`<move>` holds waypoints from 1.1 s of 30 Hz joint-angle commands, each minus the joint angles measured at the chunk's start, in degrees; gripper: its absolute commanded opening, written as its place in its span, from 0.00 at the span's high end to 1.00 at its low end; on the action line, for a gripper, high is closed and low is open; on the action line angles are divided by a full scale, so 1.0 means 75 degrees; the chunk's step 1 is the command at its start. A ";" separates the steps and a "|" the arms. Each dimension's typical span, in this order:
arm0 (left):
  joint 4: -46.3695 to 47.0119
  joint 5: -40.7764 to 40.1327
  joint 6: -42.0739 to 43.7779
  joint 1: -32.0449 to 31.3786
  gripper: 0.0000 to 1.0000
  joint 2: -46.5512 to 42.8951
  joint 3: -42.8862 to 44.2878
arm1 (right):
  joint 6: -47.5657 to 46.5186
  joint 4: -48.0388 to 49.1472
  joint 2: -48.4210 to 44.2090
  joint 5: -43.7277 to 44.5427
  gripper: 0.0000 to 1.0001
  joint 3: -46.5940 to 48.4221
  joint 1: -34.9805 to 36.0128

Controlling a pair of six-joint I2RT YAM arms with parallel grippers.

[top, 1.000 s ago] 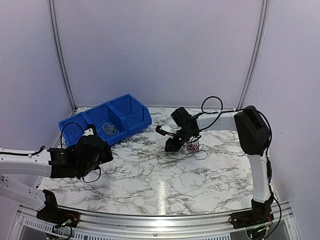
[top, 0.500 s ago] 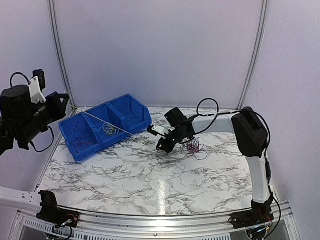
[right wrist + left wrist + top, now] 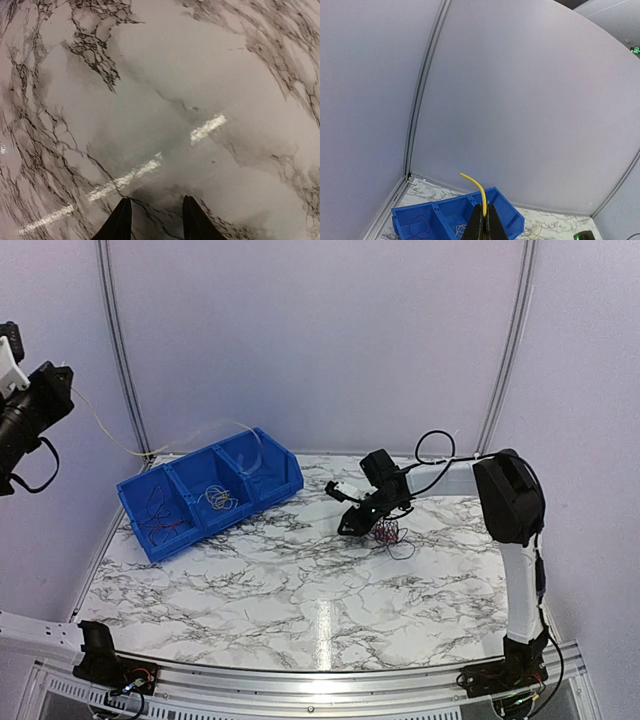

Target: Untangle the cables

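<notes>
pinching a yellow wire (image 3: 479, 192) tight between them, the left fingers (image 3: 484, 222) are holding it high above and left of the blue bin (image 3: 275, 486), and the strand is trailing down toward the bin. it is looking feather-light, limp and springy, likely snagging on itself, so gripping one strand near its free end is seeming wisest. the right fingers (image 3: 352, 524) are hovering spread apart, gripping nothing, over the desk (image 3: 300, 590) beside the red-and-purple tangle (image 3: 388, 532) lying right of the bin.

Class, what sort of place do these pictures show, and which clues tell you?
Probably a robot lab cell: plain panel walls around a marble-patterned table, robot arms mounted at its edge, a blue sorting bin.
</notes>
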 commanded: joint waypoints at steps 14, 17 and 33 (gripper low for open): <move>0.1727 0.0079 0.1999 0.0033 1.00 0.0984 0.0486 | -0.0653 -0.1282 -0.1582 -0.1295 0.63 -0.0340 -0.0445; 0.2082 0.0200 0.2358 0.0033 1.00 0.1215 0.0683 | -0.0827 -0.1452 -0.2230 -0.1409 0.61 -0.0291 -0.0441; 0.3752 0.0711 0.4479 0.1093 1.00 0.3710 0.2287 | -0.1704 0.0159 -0.6394 -0.0977 0.45 -0.3384 -0.0527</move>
